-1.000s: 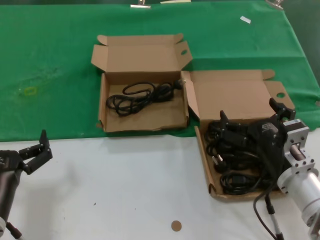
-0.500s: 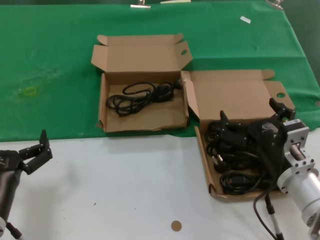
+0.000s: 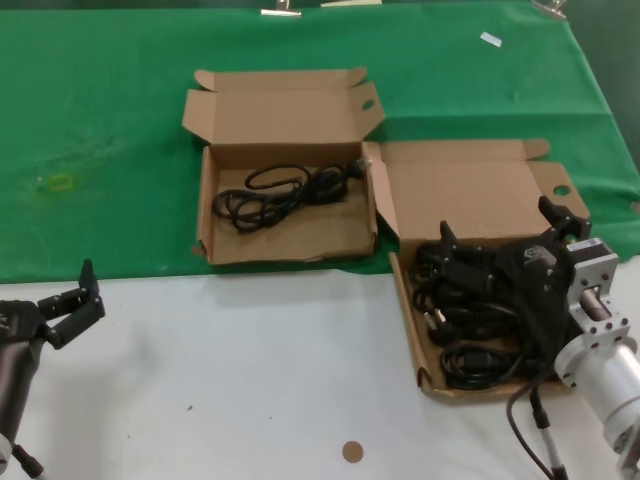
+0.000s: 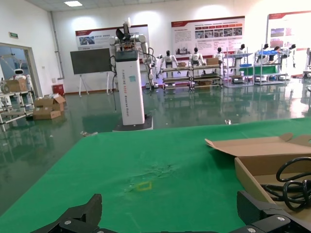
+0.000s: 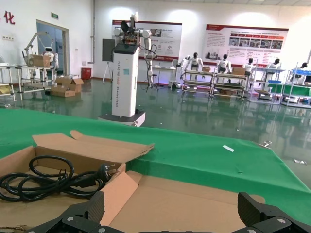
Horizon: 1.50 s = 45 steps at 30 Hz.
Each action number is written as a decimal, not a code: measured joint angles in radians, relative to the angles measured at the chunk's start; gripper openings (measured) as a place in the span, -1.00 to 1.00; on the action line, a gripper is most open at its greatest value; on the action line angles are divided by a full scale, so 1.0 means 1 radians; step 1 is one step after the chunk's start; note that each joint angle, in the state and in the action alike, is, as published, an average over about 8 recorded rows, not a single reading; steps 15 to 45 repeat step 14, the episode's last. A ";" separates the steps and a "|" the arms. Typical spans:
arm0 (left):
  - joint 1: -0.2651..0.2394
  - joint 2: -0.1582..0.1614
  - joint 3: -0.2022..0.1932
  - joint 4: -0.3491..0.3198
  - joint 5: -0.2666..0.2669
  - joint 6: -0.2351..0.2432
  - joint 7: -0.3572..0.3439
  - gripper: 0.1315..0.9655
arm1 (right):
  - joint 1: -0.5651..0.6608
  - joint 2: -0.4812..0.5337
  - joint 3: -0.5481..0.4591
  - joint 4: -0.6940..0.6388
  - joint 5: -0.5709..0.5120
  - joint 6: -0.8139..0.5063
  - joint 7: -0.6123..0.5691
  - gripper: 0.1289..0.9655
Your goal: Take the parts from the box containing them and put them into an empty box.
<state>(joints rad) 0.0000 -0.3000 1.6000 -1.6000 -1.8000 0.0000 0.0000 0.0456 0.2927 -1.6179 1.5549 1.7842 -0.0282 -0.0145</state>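
Nearest the robot, on the white front part of the counter (image 3: 250,380), the left end effector (image 3: 78,303) sits parked low at the left edge, fingers spread wide, holding nothing. To the right, the right end effector (image 3: 505,240) hangs over the near shallow brown corrugated cardboard mailer box (image 3: 410,330), the one containing the parts; its two black fingers stand well apart, one at the heap's left side and one toward the lid's round hole, and nothing appears to be between them, though contact with the heap below cannot be told. This box is full: several black rubber-coated power cables wound in loose loops (image 3: 465,325) fill the tray, with a moulded plug visible at the left side. Its hinged lid lies open and flat toward the far side. Farther back, on the green cloth (image 3: 110,130), the second brown cardboard mailer box (image 3: 210,215) stands just beside the first, lid open toward the far side. It holds one coiled black cable bundle (image 3: 285,190), plug end toward the right wall. Judgement: transfer is at an early stage. One bundle is delivered; most remain in the near box. Next step looks like a grasp on the top loops of the heap. Risk: loops tangled, so more than one bundle may lift together.
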 joint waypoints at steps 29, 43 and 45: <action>0.000 0.000 0.000 0.000 0.000 0.000 0.000 1.00 | 0.000 0.000 0.000 0.000 0.000 0.000 0.000 1.00; 0.000 0.000 0.000 0.000 0.000 0.000 0.000 1.00 | 0.000 0.000 0.000 0.000 0.000 0.000 0.000 1.00; 0.000 0.000 0.000 0.000 0.000 0.000 0.000 1.00 | 0.000 0.000 0.000 0.000 0.000 0.000 0.000 1.00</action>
